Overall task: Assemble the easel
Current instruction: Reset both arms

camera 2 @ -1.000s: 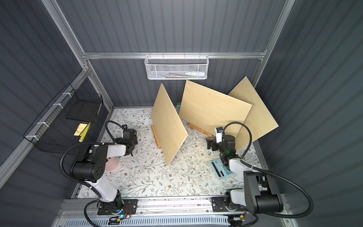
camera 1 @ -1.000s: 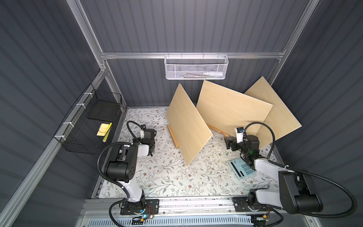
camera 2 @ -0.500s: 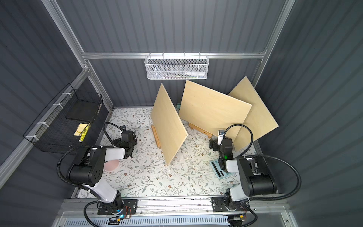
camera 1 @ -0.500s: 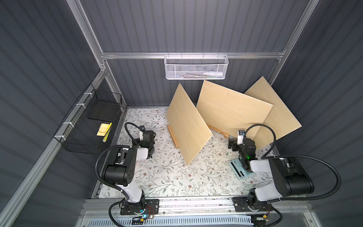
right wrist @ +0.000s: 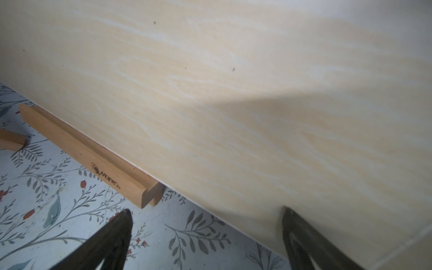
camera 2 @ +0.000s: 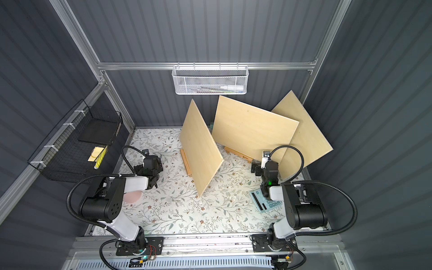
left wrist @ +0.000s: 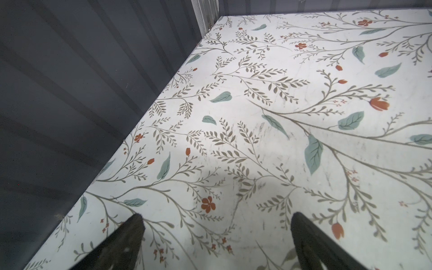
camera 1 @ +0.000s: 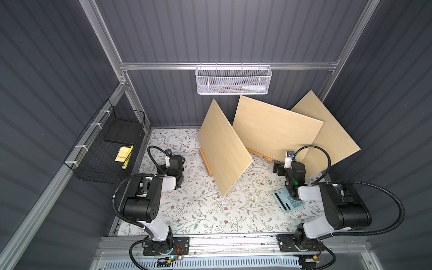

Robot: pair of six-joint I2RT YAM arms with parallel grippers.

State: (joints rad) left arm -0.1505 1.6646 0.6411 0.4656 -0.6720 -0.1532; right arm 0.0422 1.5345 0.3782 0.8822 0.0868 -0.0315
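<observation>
Both top views: rear of the floral tabletop is crowded. The left panel stands tilted on an easel ledge, the middle panel on a second ledge, and the right panel leans by the side wall. The front-centre of the tabletop is open. Left wrist: left gripper jaws apart, empty, over bare tabletop near the wall edge. Right wrist: right gripper jaws apart, holding nothing. One finger is at the middle panel's lower edge, beside the second ledge's end; contact cannot be told.

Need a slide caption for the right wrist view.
Open right tool faces a wood board standing on the easel ledge over the floral table.
</observation>
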